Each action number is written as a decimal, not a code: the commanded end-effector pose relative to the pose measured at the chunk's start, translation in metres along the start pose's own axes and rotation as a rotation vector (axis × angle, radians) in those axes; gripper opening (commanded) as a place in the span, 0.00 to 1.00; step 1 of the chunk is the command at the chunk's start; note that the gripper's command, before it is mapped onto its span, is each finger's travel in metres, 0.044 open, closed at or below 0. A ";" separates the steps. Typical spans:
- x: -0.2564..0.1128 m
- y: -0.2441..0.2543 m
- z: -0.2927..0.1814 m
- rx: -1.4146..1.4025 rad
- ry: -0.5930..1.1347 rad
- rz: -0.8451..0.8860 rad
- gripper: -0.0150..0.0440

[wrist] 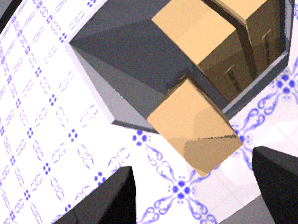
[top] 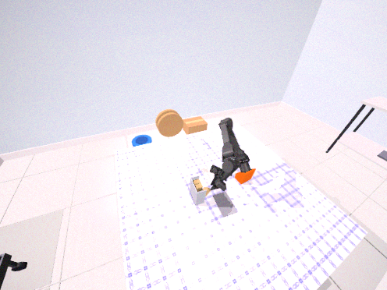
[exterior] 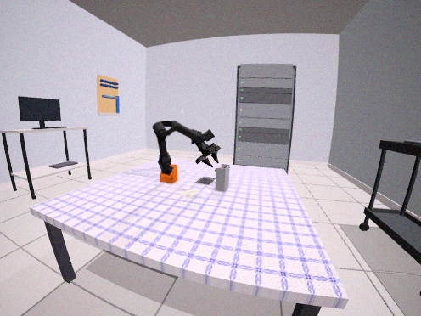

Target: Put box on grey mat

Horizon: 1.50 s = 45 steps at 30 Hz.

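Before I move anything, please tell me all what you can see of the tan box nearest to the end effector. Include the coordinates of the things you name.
The tan box (top: pixel 207 191) (exterior: pixel 216 170) (wrist: pixel 192 117) is a plain, cardboard-like block with straight edges, partly shaded. It is tilted, sticking out over the rim of the grey bin (top: pixel 198 197) (exterior: pixel 222 183) (wrist: pixel 95 87) and seemingly leaning on it. No code shows on its visible faces. The open end effector (top: pixel 218 186) (exterior: pixel 214 163) (wrist: pixel 194 167) does not appear to touch it.
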State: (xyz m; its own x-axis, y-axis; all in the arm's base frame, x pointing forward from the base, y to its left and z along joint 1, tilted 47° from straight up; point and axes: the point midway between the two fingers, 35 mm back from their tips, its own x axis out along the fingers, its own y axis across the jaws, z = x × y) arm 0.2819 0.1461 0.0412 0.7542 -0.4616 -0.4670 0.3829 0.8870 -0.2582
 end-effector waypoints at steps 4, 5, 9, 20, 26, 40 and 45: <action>0.000 0.003 0.001 0.169 0.031 -0.024 0.65; -0.001 0.003 0.001 0.192 0.034 -0.027 0.65; -0.001 0.004 0.002 0.283 0.044 -0.041 0.65; -0.004 0.005 0.006 0.534 0.066 -0.089 0.65; -0.006 0.005 0.009 0.671 0.072 -0.119 0.65; -0.010 0.004 0.015 0.933 0.070 -0.184 0.65; -0.009 0.004 0.014 0.933 0.071 -0.184 0.65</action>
State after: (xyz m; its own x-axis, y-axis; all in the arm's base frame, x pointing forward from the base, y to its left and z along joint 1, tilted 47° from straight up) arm 0.2844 0.1548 0.0586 0.6248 -0.5641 -0.5399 0.7808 0.4542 0.4290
